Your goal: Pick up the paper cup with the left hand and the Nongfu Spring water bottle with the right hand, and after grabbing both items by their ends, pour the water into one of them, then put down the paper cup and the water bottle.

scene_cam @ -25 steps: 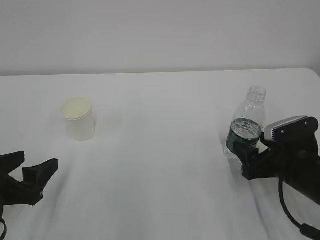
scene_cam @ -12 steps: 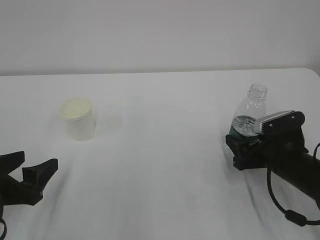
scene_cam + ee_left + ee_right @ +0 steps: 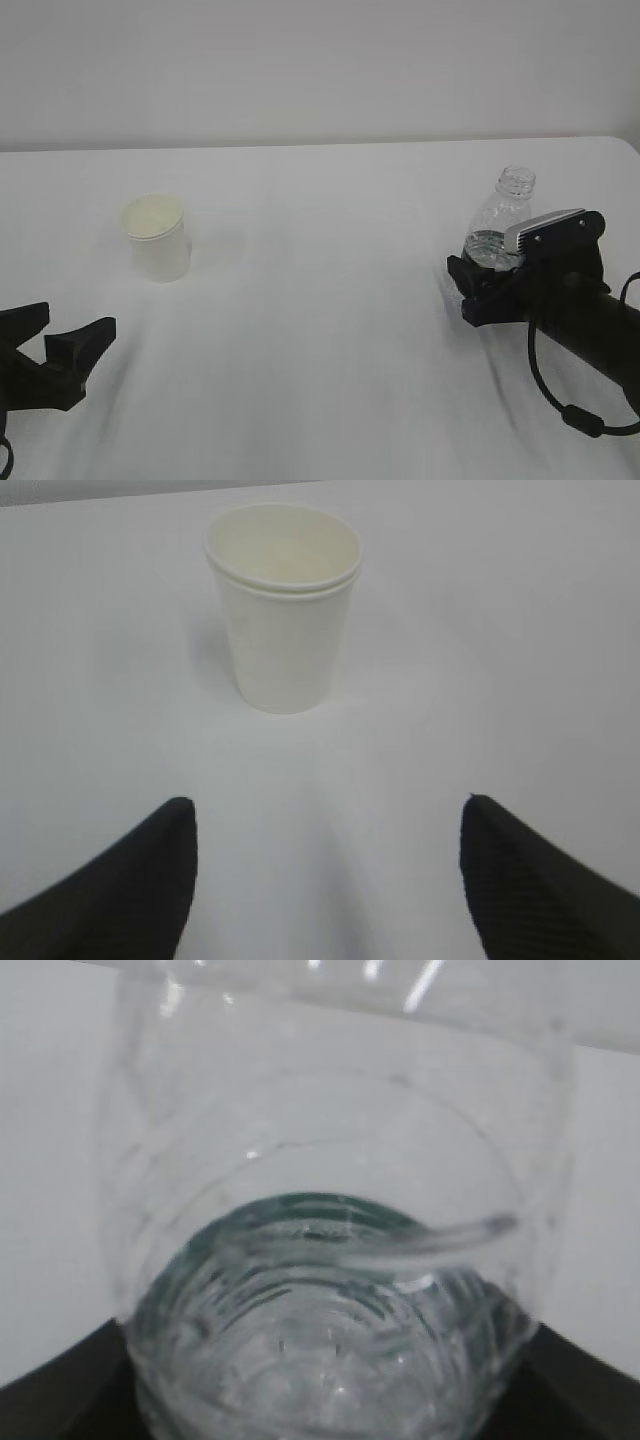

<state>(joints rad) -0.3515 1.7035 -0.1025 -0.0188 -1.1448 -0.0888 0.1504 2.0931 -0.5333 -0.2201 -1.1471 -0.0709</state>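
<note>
the paper cup (image 3: 156, 236), a small white tapered cup with a rolled rim and a pale cream inside, stands upright on the white desk (image 3: 320, 330) toward its left side, about midway between the far edge and the near edge. in the left wrist view the same cup (image 3: 284, 605) sits straight ahead of the left hand (image 3: 325, 875), well apart from it, and its rim looks doubled (possibly two cups nested, i cannot tell for sure). that hand, a black two-fingered claw, lies low near the desk's near left corner (image 3: 50, 350) with its fingers (image 3: 120, 890) spread apart and nothing between them. the nongfu spring water bottle (image 3: 500, 225), a small clear ribbed plastic bottle with an open threaded neck, stands upright toward the right edge of the desk. the right hand (image 3: 485, 290), the other black claw with a grey box-shaped module on top, is pushed up around the bottle's lower body and hides the label band. its fingers stand wide on either side of the bottle, but whether they press the plastic i cannot tell. the right wrist view is filled by the bottle (image 3: 330, 1260) at very close range, with the clear water (image 3: 320, 1370) in its lower part and a green tint showing through.
</note>
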